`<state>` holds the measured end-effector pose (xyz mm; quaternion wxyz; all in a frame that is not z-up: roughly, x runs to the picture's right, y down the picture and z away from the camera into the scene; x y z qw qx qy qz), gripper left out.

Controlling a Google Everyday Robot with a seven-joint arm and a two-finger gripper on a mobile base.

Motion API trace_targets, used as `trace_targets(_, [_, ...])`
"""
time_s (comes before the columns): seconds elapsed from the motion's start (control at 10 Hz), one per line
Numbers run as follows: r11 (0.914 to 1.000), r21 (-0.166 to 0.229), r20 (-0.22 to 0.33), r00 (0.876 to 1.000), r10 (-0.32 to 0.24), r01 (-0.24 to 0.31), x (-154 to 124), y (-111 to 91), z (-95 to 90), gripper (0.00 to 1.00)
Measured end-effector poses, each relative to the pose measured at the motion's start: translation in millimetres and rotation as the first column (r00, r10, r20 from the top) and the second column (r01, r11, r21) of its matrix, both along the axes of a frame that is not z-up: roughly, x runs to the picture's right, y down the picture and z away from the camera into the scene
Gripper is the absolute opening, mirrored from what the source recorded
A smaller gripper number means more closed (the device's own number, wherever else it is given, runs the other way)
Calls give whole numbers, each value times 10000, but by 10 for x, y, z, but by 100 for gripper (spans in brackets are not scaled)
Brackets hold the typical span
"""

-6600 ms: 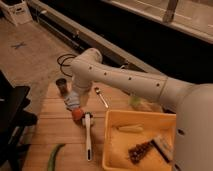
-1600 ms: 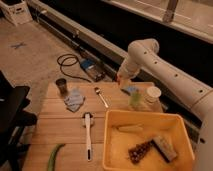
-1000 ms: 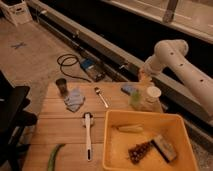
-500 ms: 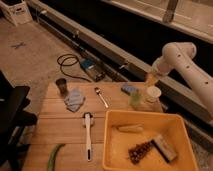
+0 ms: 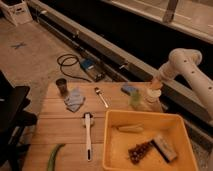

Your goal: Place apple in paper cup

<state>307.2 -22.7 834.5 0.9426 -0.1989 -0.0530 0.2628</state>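
The paper cup stands short and cream-white at the table's back right, next to a slim pale green glass. My gripper hangs at the end of the white arm, directly above the cup's rim and very close to it. A small orange-tan patch at its tip is the apple, held between the fingers; most of it is hidden by them.
A yellow bin with food items fills the front right. A white-handled brush, spoon, blue cloth, dark grey cup, blue sponge and long green vegetable lie on the wooden table. A black chair stands left.
The arm has carried the apple from the table's left across to the right and lowered the gripper to just above the paper cup.
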Motion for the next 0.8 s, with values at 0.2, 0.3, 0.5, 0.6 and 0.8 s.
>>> trace_targets(0.2, [9997, -63, 65, 9997, 255, -254, 40, 59, 74, 56])
trace_targets(0.3, [9992, -98, 148, 9991, 387, -385, 44, 78, 134, 68])
trace_targets(0.5, [9984, -79, 315, 9979, 571, -569, 72, 103, 167, 71])
trace_targets(0.6, [9975, 29, 545, 9960, 709, -711, 72, 123, 181, 71])
trace_targets(0.8, [9968, 61, 654, 9947, 793, -799, 62, 148, 191, 71])
